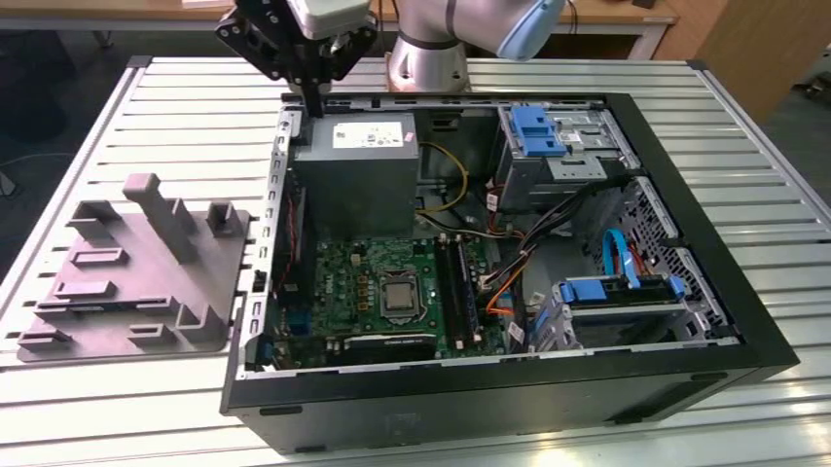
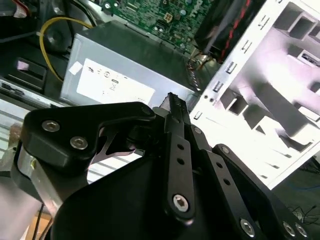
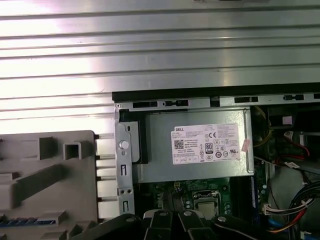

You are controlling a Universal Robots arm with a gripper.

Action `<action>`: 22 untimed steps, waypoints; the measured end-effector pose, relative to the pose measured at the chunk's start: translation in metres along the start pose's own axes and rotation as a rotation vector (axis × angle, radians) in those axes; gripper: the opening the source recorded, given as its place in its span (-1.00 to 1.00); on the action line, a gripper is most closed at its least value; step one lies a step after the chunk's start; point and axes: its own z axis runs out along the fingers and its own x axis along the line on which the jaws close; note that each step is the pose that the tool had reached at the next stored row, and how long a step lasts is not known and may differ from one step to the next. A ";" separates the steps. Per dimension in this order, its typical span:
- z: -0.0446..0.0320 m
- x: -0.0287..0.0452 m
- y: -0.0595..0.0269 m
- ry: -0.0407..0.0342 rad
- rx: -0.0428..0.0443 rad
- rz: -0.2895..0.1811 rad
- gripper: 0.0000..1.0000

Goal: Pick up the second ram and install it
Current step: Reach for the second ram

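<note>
The tool (image 1: 314,88) hangs high over the far corner of the open computer case (image 1: 520,384), on the exterior view's left. Its 2 black fingers (image 2: 175,150) are pressed together. They hold nothing. The fingers point straight down, and from here they look like a skinny black strip. In the second wrist view, no ram peeks out past the fingertips.

Right under the fingertips is the rim of the case, next to the gray power box (image 1: 353,165). The fingertips are up in the air and I cannot see them touching anything but each other. The white sticker on the power box (image 3: 195,150) shows in both wrist views.

The green board (image 1: 350,282) lies deeper in the case, nearer the camera. The long black slots (image 1: 457,282) on it are well apart from the fingertips.

A gray holder (image 1: 130,272) with blocks and grooves sits on the metal table (image 1: 195,97), just beside the case on the exterior view's left. The case also has 2 blue parts on the exterior view's right.
</note>
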 end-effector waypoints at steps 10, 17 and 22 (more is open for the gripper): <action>-0.0005 0.0301 -0.0023 -0.0064 -0.0006 0.000 -0.80; -0.0008 0.0472 -0.0036 -0.0088 -0.0007 0.000 -0.80; -0.0010 0.0597 -0.0045 -0.0103 -0.0008 -0.001 -0.80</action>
